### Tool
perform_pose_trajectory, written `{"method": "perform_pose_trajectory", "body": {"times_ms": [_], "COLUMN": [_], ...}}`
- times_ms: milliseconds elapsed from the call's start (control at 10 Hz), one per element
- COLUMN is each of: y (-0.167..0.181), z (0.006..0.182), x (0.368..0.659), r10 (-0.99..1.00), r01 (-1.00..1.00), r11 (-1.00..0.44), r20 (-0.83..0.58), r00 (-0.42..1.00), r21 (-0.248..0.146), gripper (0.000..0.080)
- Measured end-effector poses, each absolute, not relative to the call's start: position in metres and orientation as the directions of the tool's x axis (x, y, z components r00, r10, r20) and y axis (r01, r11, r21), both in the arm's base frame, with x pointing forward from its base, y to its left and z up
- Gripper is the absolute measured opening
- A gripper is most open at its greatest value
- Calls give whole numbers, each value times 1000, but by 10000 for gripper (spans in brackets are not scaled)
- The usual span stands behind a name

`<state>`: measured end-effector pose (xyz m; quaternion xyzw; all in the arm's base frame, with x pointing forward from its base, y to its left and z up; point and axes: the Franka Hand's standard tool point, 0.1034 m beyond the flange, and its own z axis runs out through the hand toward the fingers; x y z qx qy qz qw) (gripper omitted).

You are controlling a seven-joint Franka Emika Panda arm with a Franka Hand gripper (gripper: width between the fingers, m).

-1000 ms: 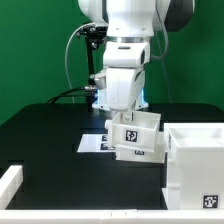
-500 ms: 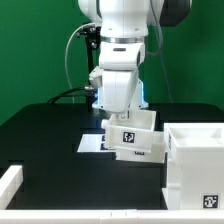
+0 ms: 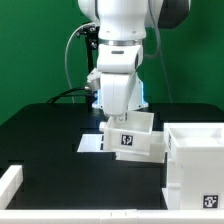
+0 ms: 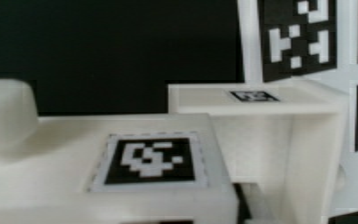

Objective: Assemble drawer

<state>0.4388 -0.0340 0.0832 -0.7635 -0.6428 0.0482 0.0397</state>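
A glossy white tray box point(image 3: 135, 140) with a black-and-white tag on its face hangs tilted under my gripper point(image 3: 119, 121), just above the table. The gripper is shut on the tray box, and its fingers are mostly hidden behind the box. The large hollow white casing point(image 3: 196, 160) stands at the exterior view's right, open side up, close beside the tray box. In the wrist view the tagged white face of the tray box point(image 4: 153, 160) fills the near field, with a second tagged white part point(image 4: 252, 97) behind it.
The marker board point(image 3: 90, 144) lies flat on the black table under and to the exterior view's left of the tray box; it also shows in the wrist view point(image 4: 306, 40). A long thin white bar point(image 3: 9, 186) lies at the front left. A green wall stands behind.
The arm has moved toward the exterior view's left with the tray box in it, away from the casing.
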Motion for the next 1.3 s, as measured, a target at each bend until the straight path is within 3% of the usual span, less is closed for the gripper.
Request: {"method": "perform_pose_trajectory", "body": {"times_ms": [200,400,1000,1300], "y": [-52,-51,-59,-62], "z": [84,86,77,73], "x": [487,510,508,526], "r10": [985,986,990,992], "r01": [978,980,982,985], "r11": [-173,-164,-139,-128], "r20": [-39,-43,-35,-23], "r00": [169,160,136,126], "r21": [-118,-117,-129,-117], "gripper": [38,38,38,38]}}
